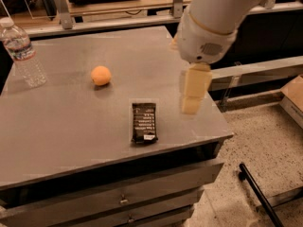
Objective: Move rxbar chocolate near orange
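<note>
The rxbar chocolate [144, 122] lies flat on the grey table [71, 122], near the front edge, its dark wrapper with white text lengthwise front to back. The orange [101, 75] sits on the table behind and to the left of the bar, about a bar-length away. My gripper [193, 95] hangs from the white arm above the table's right part, to the right of the bar and clear of it, holding nothing.
A clear plastic water bottle [21, 51] stands at the table's far left. A railing and wooden counter run behind the table. The table's right edge drops to a speckled floor with a black bar [258, 193] and a cardboard box [293, 98].
</note>
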You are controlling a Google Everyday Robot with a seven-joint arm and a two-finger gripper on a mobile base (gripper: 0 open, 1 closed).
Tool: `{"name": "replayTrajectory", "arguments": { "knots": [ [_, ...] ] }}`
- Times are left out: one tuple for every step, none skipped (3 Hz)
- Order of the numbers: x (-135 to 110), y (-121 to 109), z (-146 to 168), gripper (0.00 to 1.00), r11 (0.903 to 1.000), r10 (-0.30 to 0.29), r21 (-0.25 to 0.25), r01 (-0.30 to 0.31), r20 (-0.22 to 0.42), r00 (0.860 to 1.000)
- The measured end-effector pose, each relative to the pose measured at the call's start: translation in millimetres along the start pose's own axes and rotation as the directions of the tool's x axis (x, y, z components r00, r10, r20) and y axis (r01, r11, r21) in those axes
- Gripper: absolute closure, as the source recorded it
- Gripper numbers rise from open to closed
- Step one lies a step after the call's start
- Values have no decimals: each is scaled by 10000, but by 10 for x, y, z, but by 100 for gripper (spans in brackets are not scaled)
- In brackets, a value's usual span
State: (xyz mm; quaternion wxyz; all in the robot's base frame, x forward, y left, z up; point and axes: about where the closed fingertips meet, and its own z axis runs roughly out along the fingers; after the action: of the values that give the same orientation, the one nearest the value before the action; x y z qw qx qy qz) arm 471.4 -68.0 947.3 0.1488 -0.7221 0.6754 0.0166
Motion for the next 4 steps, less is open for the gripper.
{"name": "replayTrajectory", "arguments": {
  "knots": [
    [-324, -157, 344, 0, 9969, -111, -774, 121, 139, 9998],
    [-434, -231, 777, 0, 9873, 686, -1453, -635, 303, 9972],
    [-431, -199, 946, 0, 9828, 988, -1662, -807, 1038, 9897],
    [-431, -199, 946, 0, 9828, 988, -1662, -807, 1038, 9897]
  ]
}}
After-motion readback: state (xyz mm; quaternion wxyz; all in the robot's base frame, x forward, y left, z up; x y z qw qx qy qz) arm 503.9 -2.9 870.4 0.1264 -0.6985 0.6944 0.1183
